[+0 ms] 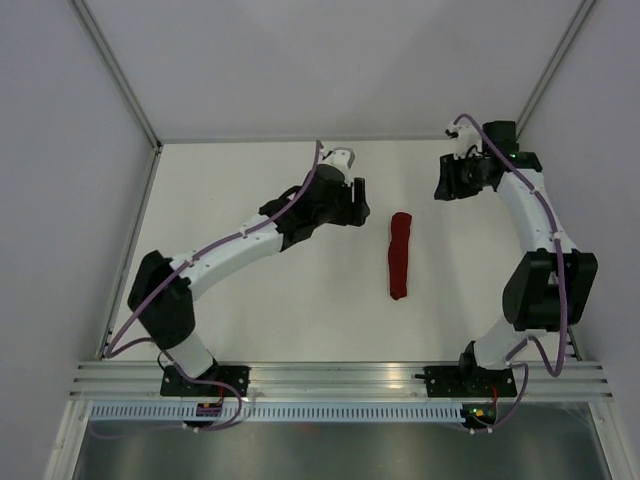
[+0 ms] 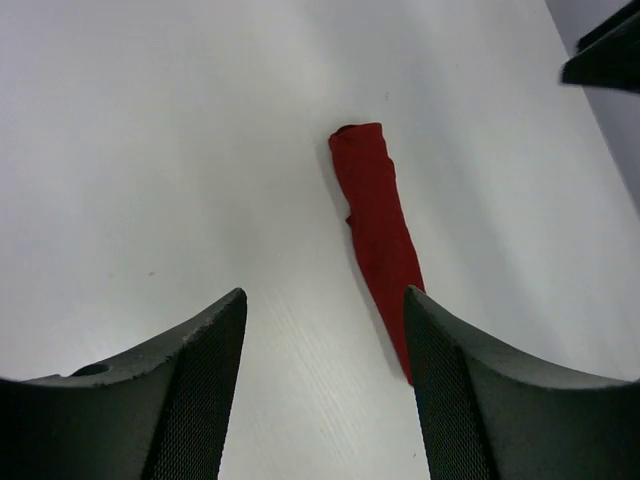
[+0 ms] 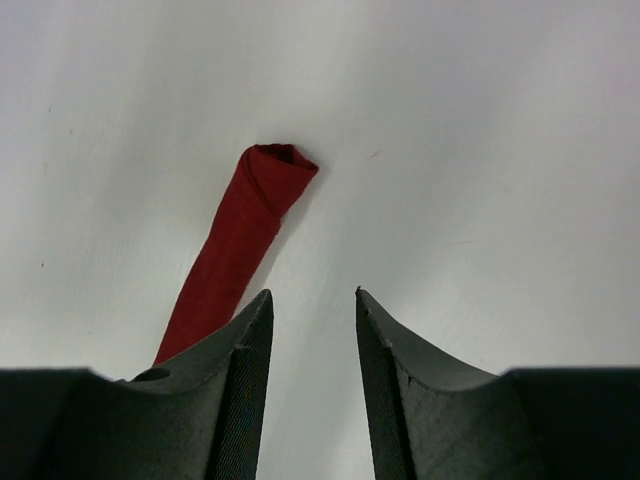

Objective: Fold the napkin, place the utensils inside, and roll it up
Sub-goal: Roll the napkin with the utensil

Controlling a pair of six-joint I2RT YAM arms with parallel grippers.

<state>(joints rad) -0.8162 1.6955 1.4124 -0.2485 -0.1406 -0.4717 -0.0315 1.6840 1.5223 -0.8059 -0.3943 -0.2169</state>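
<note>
Lying on the flat white table (image 1: 250, 300) as a tight, narrow roll, the plain dark red cloth napkin (image 1: 399, 256) looks finished, or very nearly so. It is a slim tube of wound fabric. One end is blunt and shows a small open mouth of layers, and the other is blunt too. No flat square or loose flap of cloth shows, so I judge the folding and rolling to be done. No utensils can be seen, either beside the napkin or poking out of its ends. Whether they sit inside the roll cannot be told from these views, though the tube does look firm and fairly straight. Nothing touches the napkin.

To the left of the napkin, near its far end and apart from it, hangs the left gripper (image 1: 358, 203). Its black ribbed fingers (image 2: 200, 380) are spread wide with only bare table between them. To the right of the napkin, further off and level with its far end, the right gripper (image 1: 441, 185) also stands clear. Its dark fingers (image 3: 240, 380) are parted by a narrower gap and pinch nothing.

With both arms off the cloth and the roll resting on its own, little seems left. At most I would check that the roll keeps its shape and take the arms away from the napkin
</note>
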